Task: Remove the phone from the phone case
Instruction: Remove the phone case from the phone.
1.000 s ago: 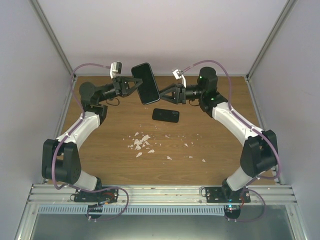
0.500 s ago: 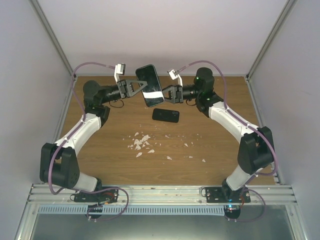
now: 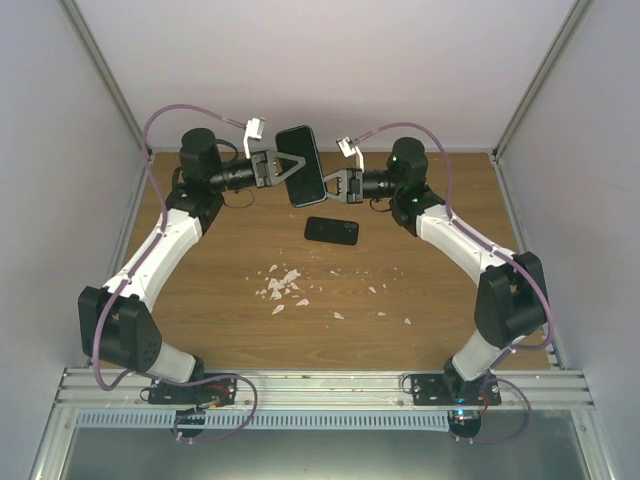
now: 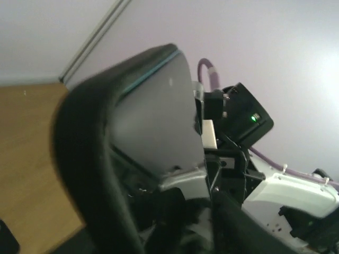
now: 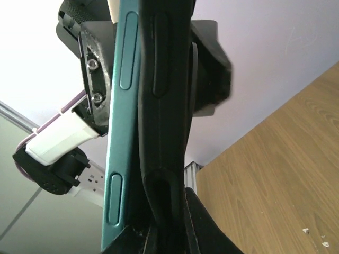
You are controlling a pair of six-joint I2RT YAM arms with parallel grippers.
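Observation:
A dark phone in its case (image 3: 301, 165) hangs in the air over the back of the table, between both grippers. My left gripper (image 3: 288, 168) is opening at its left side and my right gripper (image 3: 328, 185) is shut on its lower right edge. In the right wrist view, the teal phone edge (image 5: 121, 132) with side buttons stands beside the black case (image 5: 161, 106), with a narrow gap between them; my right gripper (image 5: 164, 235) clamps both at the bottom. In the left wrist view, the black case rim (image 4: 87, 174) curves away from the grey phone face (image 4: 153, 116).
A second black phone-like slab (image 3: 332, 230) lies flat on the wooden table (image 3: 420, 290) below the held one. Several white scraps (image 3: 282, 285) are scattered mid-table. Grey walls enclose the back and sides.
My left arm shifted slightly to the right, the phone staying about in place. My right gripper moved in from beside the phone and closed on its lower edge.

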